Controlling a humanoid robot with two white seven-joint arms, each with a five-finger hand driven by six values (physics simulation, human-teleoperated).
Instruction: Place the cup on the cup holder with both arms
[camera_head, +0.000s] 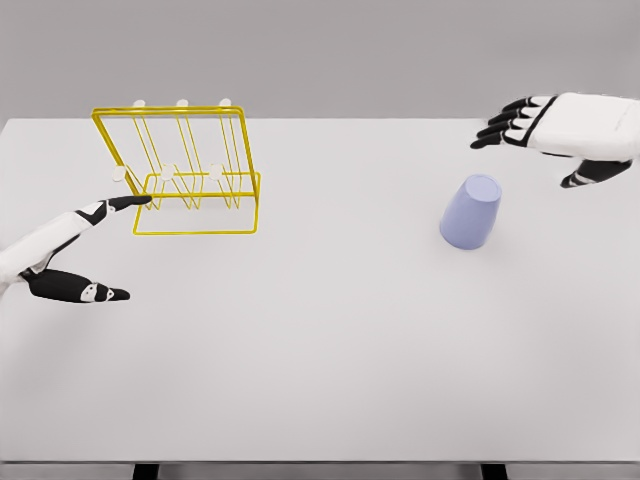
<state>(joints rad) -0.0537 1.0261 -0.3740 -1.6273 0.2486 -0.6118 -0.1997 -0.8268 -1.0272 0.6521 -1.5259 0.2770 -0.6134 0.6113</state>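
Observation:
A pale lavender cup (471, 211) stands upside down on the white table (320, 360), right of the middle. A yellow wire cup holder (185, 170) with white-tipped pegs stands at the back left. My left hand (95, 245) comes in from the lower left, fingers spread, with one fingertip (140, 200) touching or just short of the holder's left lower edge. My right hand (545, 135) hovers at the upper right, above and behind the cup, fingers stretched out and holding nothing.
The table's front edge runs along the bottom of the view, and dark table legs (145, 470) show below it.

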